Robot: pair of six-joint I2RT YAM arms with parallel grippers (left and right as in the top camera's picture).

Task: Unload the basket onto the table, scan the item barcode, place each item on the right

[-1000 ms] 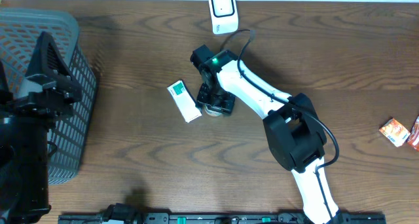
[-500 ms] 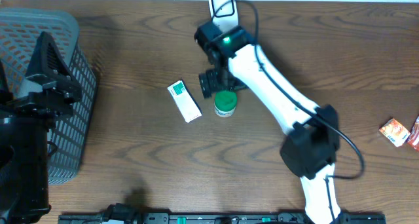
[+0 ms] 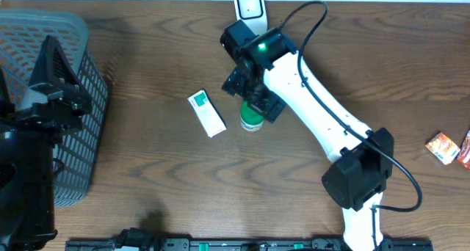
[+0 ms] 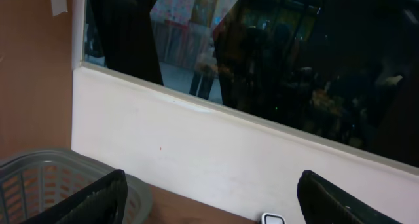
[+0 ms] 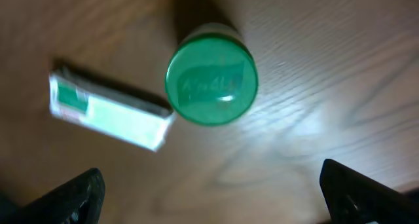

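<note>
A small bottle with a green cap (image 3: 252, 117) stands upright on the wooden table, free of any grip. In the right wrist view its cap (image 5: 211, 82) is seen from straight above. My right gripper (image 3: 255, 100) is over it, just to the far side, open wide with nothing between the fingers (image 5: 363, 191). A white and green box (image 3: 206, 113) lies flat to the bottle's left. The white barcode scanner (image 3: 250, 9) stands at the table's back edge. My left gripper (image 3: 59, 75) is raised over the basket, open and empty, with the scanner (image 4: 275, 219) low in its view.
A grey mesh basket (image 3: 81, 38) fills the left end of the table. Two orange snack packets (image 3: 443, 147) lie at the far right edge. The white wall (image 4: 229, 152) runs behind the table.
My right gripper opened and let go of the green-capped bottle, which now stands alone. The gripper lifted and drew back toward the scanner, and is still moving above the bottle. The left arm stayed still.
</note>
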